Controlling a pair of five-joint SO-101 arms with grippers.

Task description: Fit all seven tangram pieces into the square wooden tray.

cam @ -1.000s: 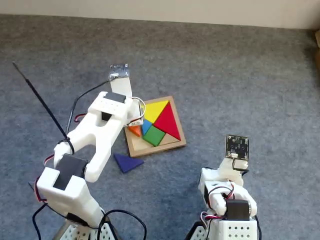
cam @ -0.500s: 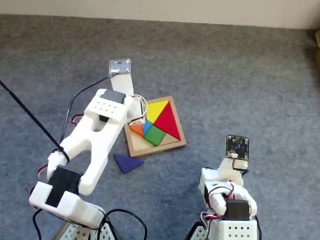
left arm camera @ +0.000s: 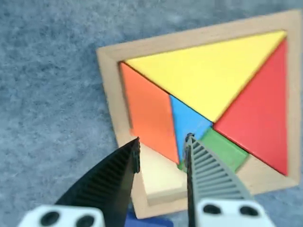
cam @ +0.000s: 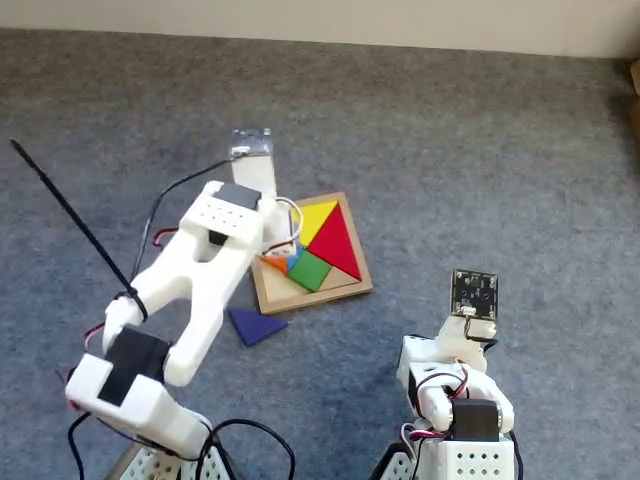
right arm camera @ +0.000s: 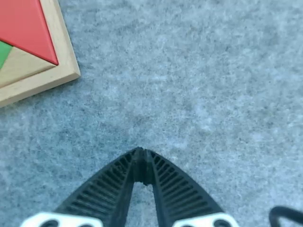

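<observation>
Between the parted tips of the left gripper (left arm camera: 163, 142), held at a moderate gap and empty, lay the near edge of the orange parallelogram (left arm camera: 147, 118). One tip hung over that edge and the other over the seam where the small blue triangle (left arm camera: 189, 118) met the green square (left arm camera: 222, 149). Just under the gripper, on its own side of the orange piece, a patch of bare wood (left arm camera: 161, 175) showed in the square wooden tray (left arm camera: 108, 99). I judged this to be one slot not yet filled.

Behind the gripper, outside the tray's near rim, a dark blue triangle (cam: 255, 324) lay loose on the grey surface (cam: 450, 150), close to the tray but not in it. It looked like the likely piece for a gap.

Beyond the gripper, the large yellow triangle (left arm camera: 203, 66) and the large red triangle (left arm camera: 258, 118) sat flush against the far rims, touching each other along one long edge. A second bare corner (left arm camera: 262, 172) stood open beside the green square and the red triangle.

Five pieces were seated, and six could be counted in all. Two gaps were left, so the job seemed a little over two-thirds done.

Well apart from the tray, the right gripper (right arm camera: 139, 153) hung low over the surface with its tips pressed together, holding nothing.
</observation>
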